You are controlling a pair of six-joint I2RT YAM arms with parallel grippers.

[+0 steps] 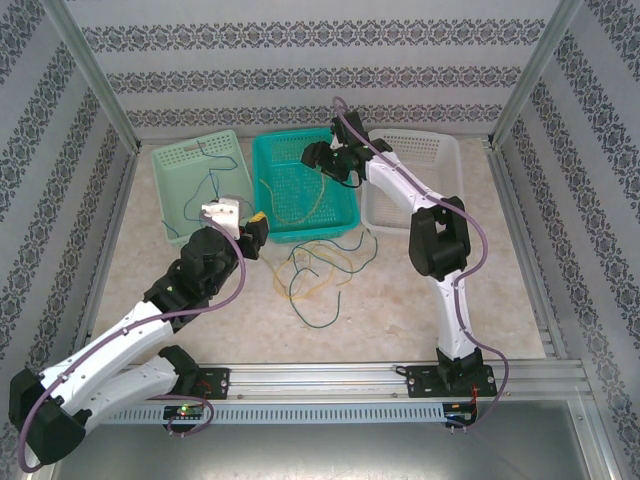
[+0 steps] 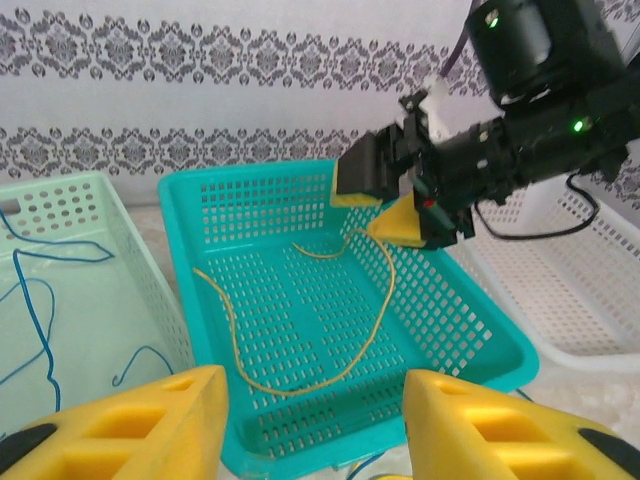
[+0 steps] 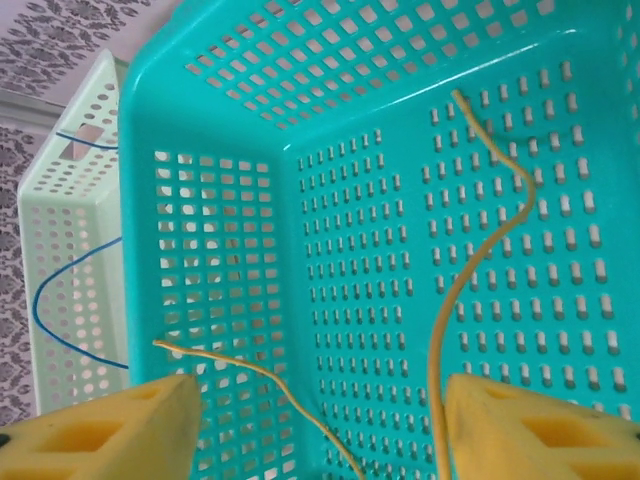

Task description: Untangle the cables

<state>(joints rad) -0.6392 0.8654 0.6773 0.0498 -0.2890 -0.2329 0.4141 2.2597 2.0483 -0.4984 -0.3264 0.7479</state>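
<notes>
Yellow cable [image 3: 440, 340] lies in the teal basket [image 2: 260, 205] under my right gripper [image 2: 385, 210], spread wide, I judge releasing it; left gripper [image 2: 312, 388] spread, empty.

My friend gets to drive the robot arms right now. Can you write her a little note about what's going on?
Left gripper: open, holding nothing, near the front rim of the teal basket.
Right gripper: open above the teal basket, nothing pinched.
Cables: a yellow cable lies in the teal basket. A blue cable is in the light green basket. A tangle of yellow and dark green cables sits on the table in front of the baskets.
Done: those two cables are separated.
Left: pull the tangle apart.
</notes>
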